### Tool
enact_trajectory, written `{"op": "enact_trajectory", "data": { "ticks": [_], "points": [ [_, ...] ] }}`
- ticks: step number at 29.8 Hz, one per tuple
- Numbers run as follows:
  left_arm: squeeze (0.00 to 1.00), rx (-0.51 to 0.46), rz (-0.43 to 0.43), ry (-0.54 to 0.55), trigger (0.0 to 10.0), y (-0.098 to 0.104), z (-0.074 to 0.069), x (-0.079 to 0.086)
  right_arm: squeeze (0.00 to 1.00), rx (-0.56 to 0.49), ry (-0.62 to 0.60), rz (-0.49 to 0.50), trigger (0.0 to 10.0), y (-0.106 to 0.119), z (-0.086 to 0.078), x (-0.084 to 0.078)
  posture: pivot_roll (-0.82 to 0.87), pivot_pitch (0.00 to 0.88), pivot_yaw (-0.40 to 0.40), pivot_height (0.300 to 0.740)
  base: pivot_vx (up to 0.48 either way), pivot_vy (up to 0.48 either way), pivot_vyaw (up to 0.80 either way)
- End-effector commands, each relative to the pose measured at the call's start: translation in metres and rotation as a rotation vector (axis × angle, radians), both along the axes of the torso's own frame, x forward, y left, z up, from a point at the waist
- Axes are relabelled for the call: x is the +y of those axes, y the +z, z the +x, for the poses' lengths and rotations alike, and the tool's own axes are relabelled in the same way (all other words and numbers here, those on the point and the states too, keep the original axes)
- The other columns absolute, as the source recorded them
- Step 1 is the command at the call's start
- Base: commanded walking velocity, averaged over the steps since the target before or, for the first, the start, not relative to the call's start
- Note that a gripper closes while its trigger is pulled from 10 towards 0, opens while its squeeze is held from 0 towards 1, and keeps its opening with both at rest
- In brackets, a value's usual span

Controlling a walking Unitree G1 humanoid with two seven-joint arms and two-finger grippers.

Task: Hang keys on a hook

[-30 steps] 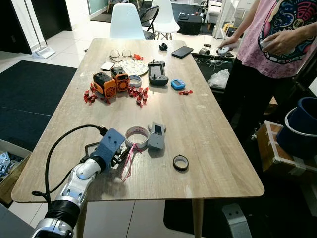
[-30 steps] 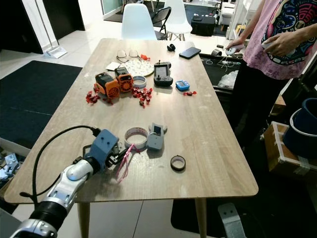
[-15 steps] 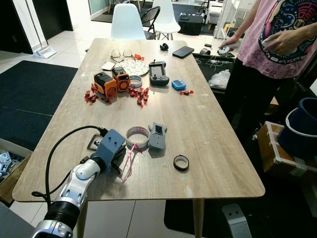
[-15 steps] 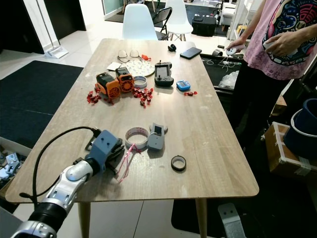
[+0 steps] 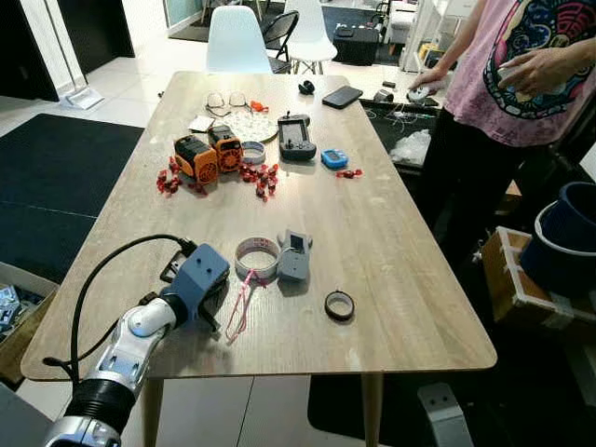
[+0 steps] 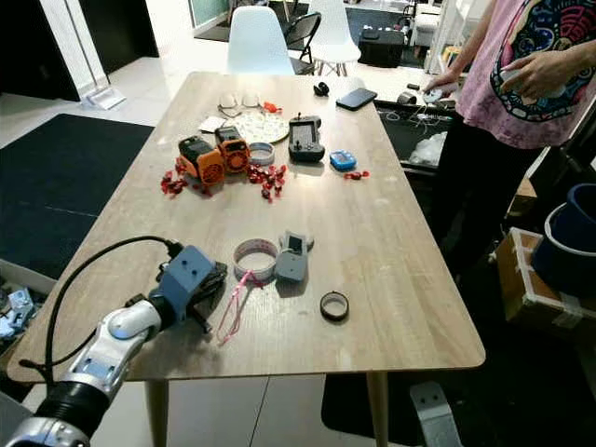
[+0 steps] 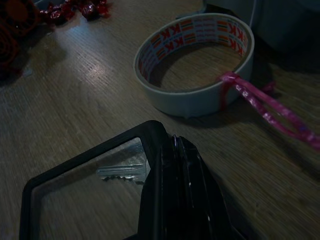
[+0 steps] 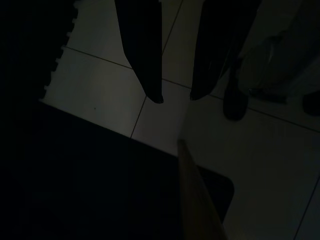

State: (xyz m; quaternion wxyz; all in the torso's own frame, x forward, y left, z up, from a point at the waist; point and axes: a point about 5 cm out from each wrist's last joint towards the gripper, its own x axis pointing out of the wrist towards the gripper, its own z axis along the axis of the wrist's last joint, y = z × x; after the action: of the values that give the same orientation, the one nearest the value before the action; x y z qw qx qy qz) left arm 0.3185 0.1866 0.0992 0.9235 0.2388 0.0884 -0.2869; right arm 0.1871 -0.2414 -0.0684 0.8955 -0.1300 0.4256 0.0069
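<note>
Jaws of the left gripper [image 7: 170,190] are closed, held above the table [image 5: 391,233], beside a black frame with a key [image 7: 121,172]; whether they hold it, I cannot tell. Pink lanyard [image 5: 244,296] lies by the tape [image 5: 258,256]. Hanging is not yet done; whether pickup is complete, I cannot judge. Right gripper [image 8: 176,97] hangs idle, parted.

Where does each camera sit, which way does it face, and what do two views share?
Left eye view: head, looking down at the table; left arm at the pink cord.
Right eye view: same scene, shifted slightly.
Left wrist view: on the left wrist, facing the tape roll, a key and its own fingers.
Right wrist view: hanging arm, facing the floor; right gripper.
Shared: tape roll and cord.
</note>
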Motion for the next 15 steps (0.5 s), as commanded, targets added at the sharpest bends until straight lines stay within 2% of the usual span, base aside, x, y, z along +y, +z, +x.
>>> {"op": "enact_trajectory", "data": {
  "ticks": [1,2,11,13,15],
  "points": [
    [0.0,0.062,0.027,-0.014,10.0,-0.009,-0.007,0.007,0.0,0.013,-0.014,0.009,10.0,-0.002,-0.003,0.001,0.05,0.094,-0.056,0.74,0.0,0.0,0.0],
    [0.0,0.05,-0.003,-0.041,10.0,-0.002,-0.007,0.004,0.0,0.013,-0.014,0.008,10.0,-0.002,-0.003,0.0,0.05,0.094,-0.057,0.74,0.0,0.0,0.0],
    [0.0,0.013,-0.093,-0.135,10.0,0.023,-0.007,-0.005,0.0,0.014,-0.014,0.007,10.0,-0.002,-0.003,0.0,0.05,0.094,-0.057,0.74,0.0,0.0,0.0],
    [0.0,0.016,-0.126,-0.151,10.0,0.028,-0.008,-0.007,0.0,0.014,-0.015,0.006,10.0,-0.002,-0.003,0.0,0.05,0.094,-0.058,0.74,0.0,0.0,0.0],
    [0.0,0.017,-0.195,-0.169,10.0,0.039,-0.008,-0.011,0.0,0.014,-0.015,0.006,10.0,-0.002,-0.004,-0.001,0.05,0.092,-0.057,0.74,0.0,0.0,0.0]
  ]
}}
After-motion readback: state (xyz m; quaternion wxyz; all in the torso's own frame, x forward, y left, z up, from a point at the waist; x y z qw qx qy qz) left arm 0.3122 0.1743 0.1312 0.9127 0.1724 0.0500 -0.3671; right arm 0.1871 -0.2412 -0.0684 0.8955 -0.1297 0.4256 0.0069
